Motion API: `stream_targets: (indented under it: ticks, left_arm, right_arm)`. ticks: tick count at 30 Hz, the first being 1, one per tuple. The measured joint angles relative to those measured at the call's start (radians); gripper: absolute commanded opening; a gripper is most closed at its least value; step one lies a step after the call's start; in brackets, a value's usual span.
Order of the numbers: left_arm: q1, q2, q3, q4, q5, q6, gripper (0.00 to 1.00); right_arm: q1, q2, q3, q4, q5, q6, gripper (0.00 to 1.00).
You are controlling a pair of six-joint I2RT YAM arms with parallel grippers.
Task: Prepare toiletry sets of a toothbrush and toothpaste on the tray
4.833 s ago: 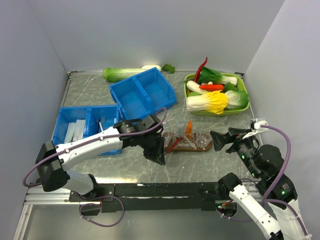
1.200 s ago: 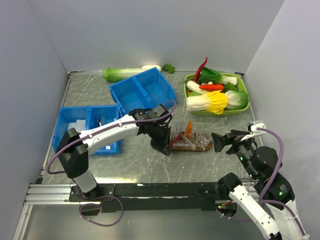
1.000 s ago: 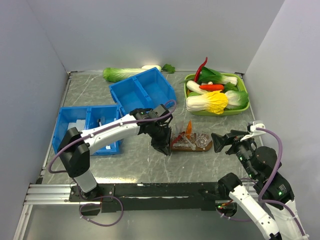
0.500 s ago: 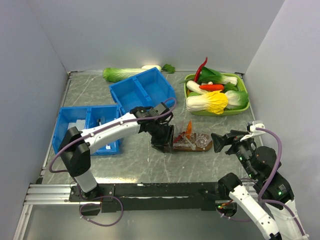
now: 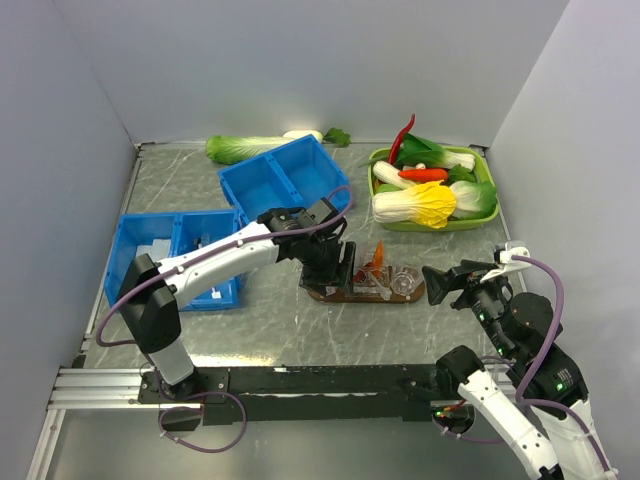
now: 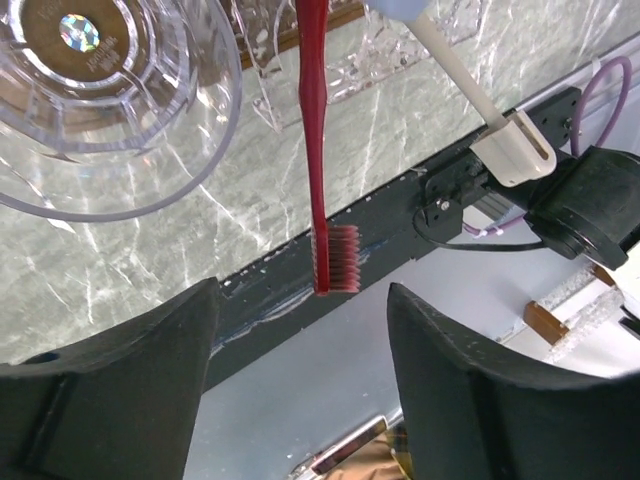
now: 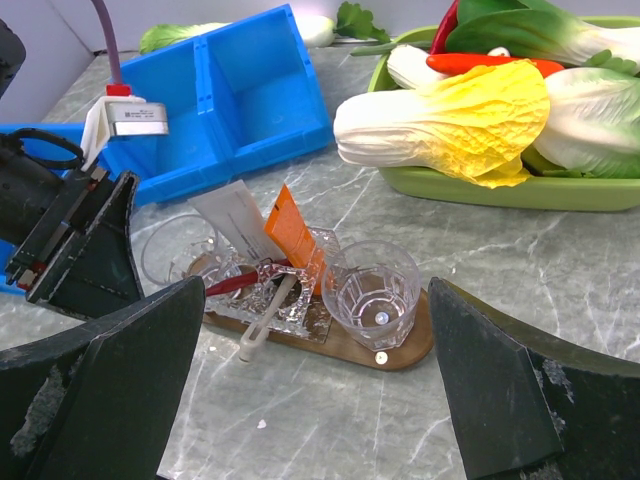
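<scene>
Both jaws are open, empty; the left widened, flanking the red brush (image 6: 314, 140).

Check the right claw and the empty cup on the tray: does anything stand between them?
Nothing visible does. The right claw is open and faces the empty cup at the tray's right end; only tabletop lies between them.

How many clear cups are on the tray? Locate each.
3 on the tray: left-end cup by the left tool; middle cup with brushes; right-end cup, empty.
</scene>
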Motion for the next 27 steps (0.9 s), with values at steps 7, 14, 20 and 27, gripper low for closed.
stream_targets:
  ticks: [7, 14, 20, 27]
  left_arm:
    - [0.005, -0.018, 0.009, 0.001, -0.064, 0.027, 0.89]
    - [0.027, -0.143, 0.008, 0.033, -0.196, 0.065, 0.94]
    - [0.072, -0.346, -0.071, 0.129, -0.365, 0.093, 0.96]
    - [0.089, -0.587, -0.261, 0.281, -0.575, 0.127, 0.98]
  right_arm:
    - [0.0, 0.0, 0.0, 0.0, 0.0, 0.0, 1.0]
    - [0.0, 0.0, 0.0, -0.001, -0.001, 0.001, 1.0]
    - [0.0, 0.001, 0.002, -0.008, -0.003, 0.008, 1.0]
    - [0.0, 0.002, 0.007, -0.027, -0.002, 0.021, 1.0]
